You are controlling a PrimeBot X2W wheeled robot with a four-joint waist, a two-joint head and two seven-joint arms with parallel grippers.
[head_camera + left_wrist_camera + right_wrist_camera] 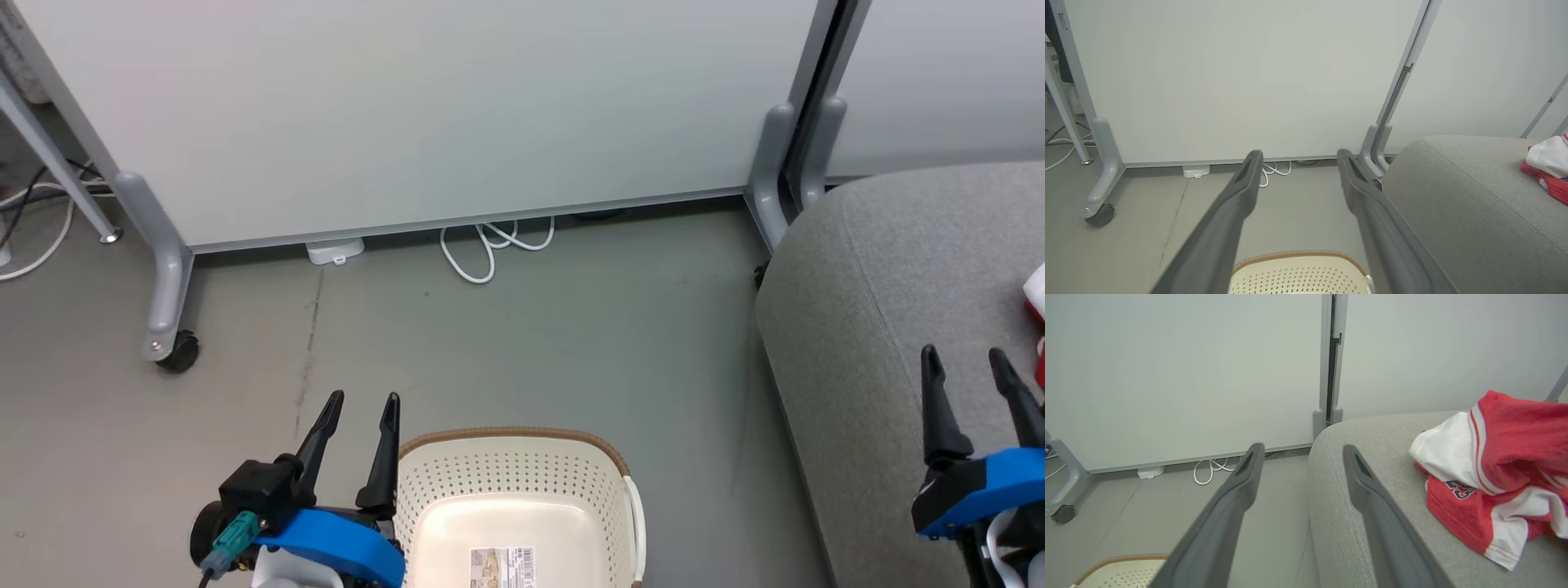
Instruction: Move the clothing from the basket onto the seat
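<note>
Head view has the basket (514, 469) at 6 o'clock empty, the clothing (1515, 437) on the seat (865, 327) at 3 o'clock, left pincer (364, 398) and right pincer (963, 354) apart and holding nothing, so the task is not done; next, put the clothing in the basket.

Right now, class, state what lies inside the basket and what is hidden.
A printed label lies on the basket's bare floor. Its near part runs off the picture's edge, unseen.
</note>
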